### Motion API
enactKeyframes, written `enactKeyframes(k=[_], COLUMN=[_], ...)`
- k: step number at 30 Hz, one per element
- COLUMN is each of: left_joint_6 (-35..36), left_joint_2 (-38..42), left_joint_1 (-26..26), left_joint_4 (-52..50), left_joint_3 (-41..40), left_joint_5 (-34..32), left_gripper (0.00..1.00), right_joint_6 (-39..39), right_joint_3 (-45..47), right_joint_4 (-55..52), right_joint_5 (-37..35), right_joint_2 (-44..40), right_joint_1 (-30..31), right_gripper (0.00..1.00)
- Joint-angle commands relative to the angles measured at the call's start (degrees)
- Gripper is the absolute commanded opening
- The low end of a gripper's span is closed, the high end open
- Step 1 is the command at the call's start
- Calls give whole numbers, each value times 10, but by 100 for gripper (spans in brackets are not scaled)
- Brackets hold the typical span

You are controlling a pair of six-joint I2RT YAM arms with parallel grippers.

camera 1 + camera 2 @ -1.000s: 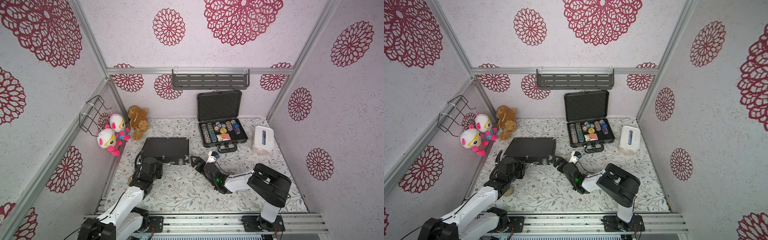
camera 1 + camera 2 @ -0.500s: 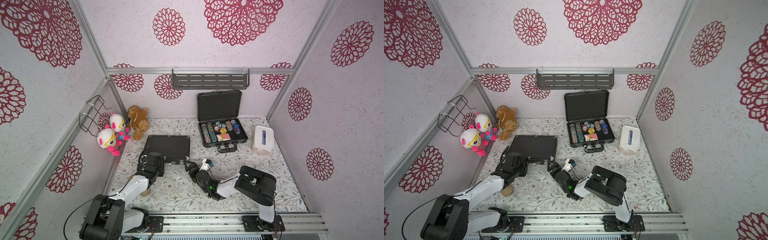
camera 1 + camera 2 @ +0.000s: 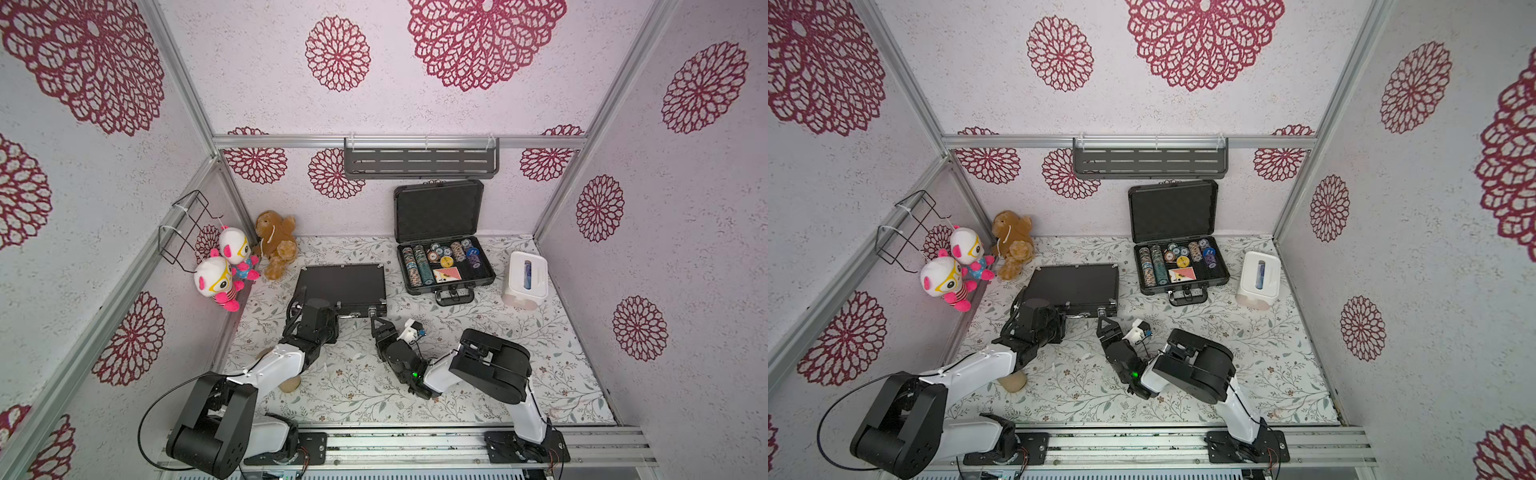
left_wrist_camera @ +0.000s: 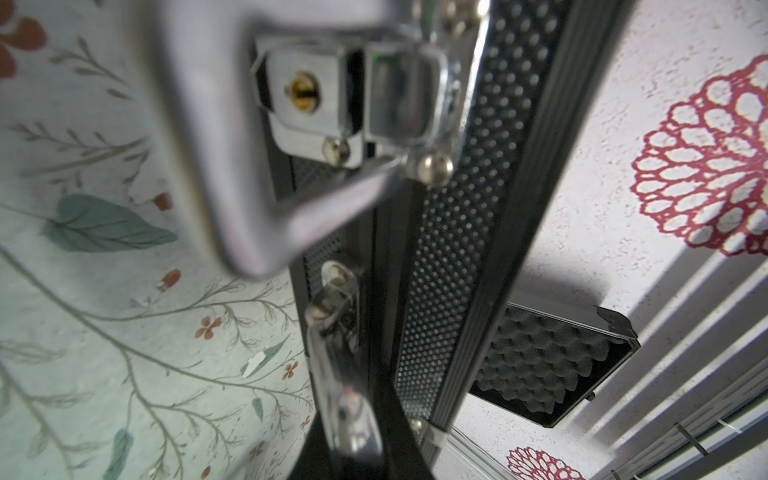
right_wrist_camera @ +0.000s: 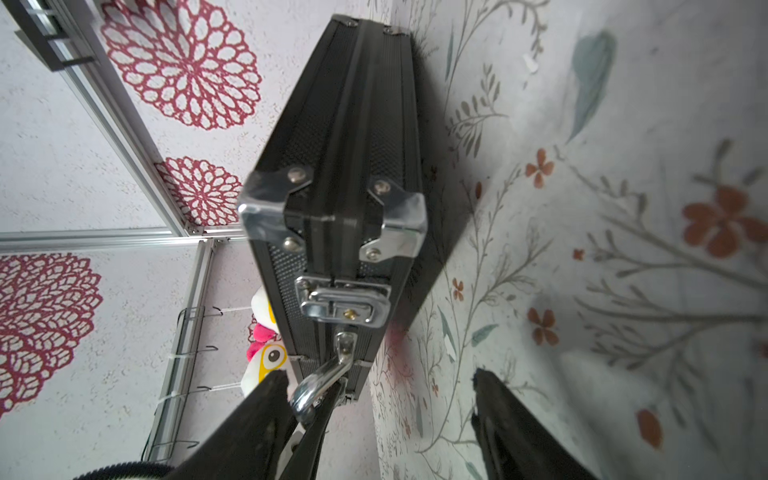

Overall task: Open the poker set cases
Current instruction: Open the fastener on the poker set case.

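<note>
The thin black case [image 3: 340, 284] lies shut on the floral table, its silver latches and handle on the near edge. My left gripper [image 3: 333, 316] is shut at that edge by the handle [image 4: 245, 199]; a blurred silver fitting [image 4: 353, 415] lies across its fingertips, and a grip cannot be made out. My right gripper [image 3: 380, 326] stands open, low beside the case's near right corner [image 5: 399, 224]. The right latch [image 5: 345, 307] is closed, and the handle [image 5: 324, 374] hangs out next to one finger [image 5: 257, 419]. The thicker case [image 3: 451, 286] stands open at the back, chips inside.
A white tissue box [image 3: 525, 280] stands right of the open case. Plush toys [image 3: 274, 243] sit in the back left corner under a wire rack [image 3: 187, 226]. A grey shelf [image 3: 419, 162] hangs on the back wall. A tan round object [image 3: 289, 384] lies under my left arm.
My right gripper moved left to the thin case's near right corner and its jaws narrowed somewhat. My left gripper stayed at the case's near edge and moved back and right with the case. The case shifted slightly back.
</note>
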State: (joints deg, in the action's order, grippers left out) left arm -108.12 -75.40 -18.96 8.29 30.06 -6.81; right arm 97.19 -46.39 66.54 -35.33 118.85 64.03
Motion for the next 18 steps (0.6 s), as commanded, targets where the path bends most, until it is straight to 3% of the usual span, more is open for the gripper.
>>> enactKeyframes(k=[1, 10, 18], left_joint_6=[-17, -21, -25], left_joint_2=[35, 37, 32], left_joint_1=[-15, -18, -23], left_joint_4=[130, 126, 126], left_joint_3=[41, 38, 41], left_joint_5=[5, 2, 2], left_gripper=[0, 0, 0], right_joint_6=[27, 49, 61], right_joint_3=[-17, -53, -54], right_joint_4=[32, 14, -9], right_joint_5=[-33, -23, -29], right_joint_2=[1, 25, 20], right_joint_1=[-12, -18, -27], right_gripper=[71, 69, 60])
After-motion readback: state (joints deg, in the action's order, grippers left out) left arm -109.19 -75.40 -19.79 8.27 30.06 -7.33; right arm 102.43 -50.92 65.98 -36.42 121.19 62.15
